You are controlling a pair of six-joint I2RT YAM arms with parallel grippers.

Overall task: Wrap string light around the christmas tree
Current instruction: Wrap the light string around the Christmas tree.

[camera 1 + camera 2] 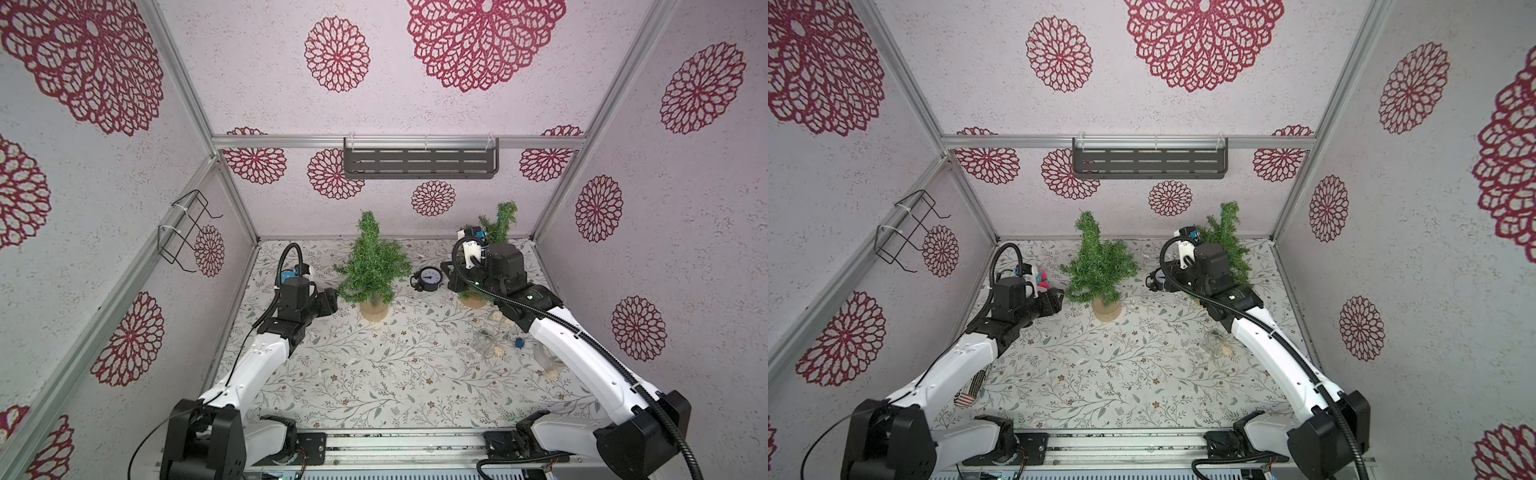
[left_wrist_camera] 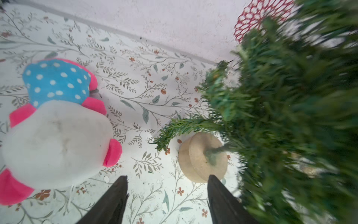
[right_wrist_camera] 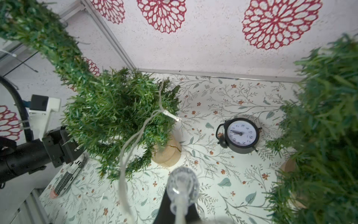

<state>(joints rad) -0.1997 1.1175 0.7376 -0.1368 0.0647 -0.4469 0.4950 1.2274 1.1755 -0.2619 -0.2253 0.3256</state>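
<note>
Right wrist view: right end effector (image 3: 181, 194) clamped on string light (image 3: 171, 115) bulb | wire runs across christmas tree (image 3: 120, 108) | left end effector (image 2: 168, 177) wide, empty, beside tree

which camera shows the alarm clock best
The right wrist view: the alarm clock is close and unobstructed, dial and hands clear. In both top views the alarm clock is small; in a top view the right arm covers part of it. The left wrist view misses it.

Bright even diffuse light, faint soft shadows, top views sharp w/ edge distortion, left wrist: christmas tree (image 2: 290, 120) blurred, right wrist: string light (image 3: 183, 184) near lens out of focus
</note>
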